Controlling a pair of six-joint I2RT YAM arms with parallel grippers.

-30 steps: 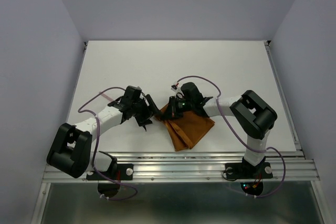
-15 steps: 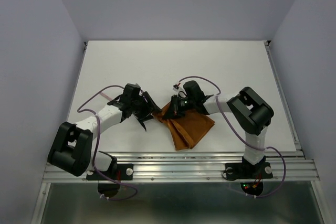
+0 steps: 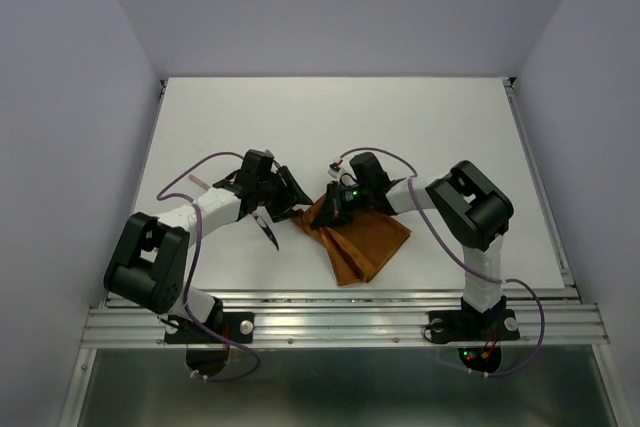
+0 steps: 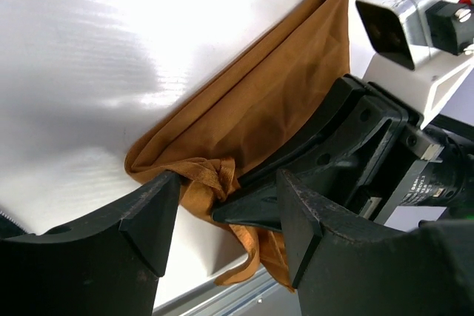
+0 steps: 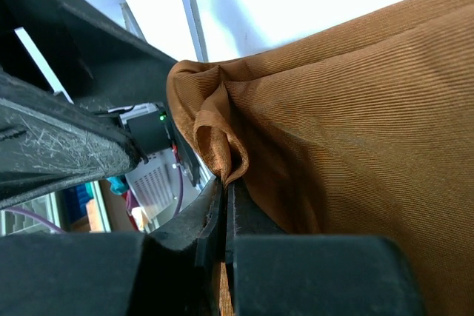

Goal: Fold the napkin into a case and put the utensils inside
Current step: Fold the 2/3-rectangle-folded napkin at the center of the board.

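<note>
Napkin [image 3: 358, 237]: rust-orange cloth, folded over itself into a lopsided wedge. It lies on the white table [image 3: 300, 117] near the front edge, roughly midway between the two arm bases. We note layered edges along its near side. Most of the cloth lies flat and smooth, but the far-left corner is gathered into a crumpled knot.

Right gripper [image 5: 226, 205]: jaws closed to a hairline, with a ridge of that bunched corner nipped between the tips. In its own wrist view the fabric puckers up from the pinch and spreads out, ribbed and even, to the right.

Left gripper [image 4: 226, 197]: jaws parted, standing either side of the same knot and of the right gripper's tips. Its fingers [image 4: 148, 220] have hold of nothing that we can make out. One sits just beside the folded edge of the cloth; we cannot tell whether it touches.

From overhead, the two grippers meet nose to nose at the napkin's left end. The left arm reaches in low from the left, and the right arm is bent back on itself from the right. Purple cables [image 3: 375, 150] loop above both arms, clear of the cloth.
</note>
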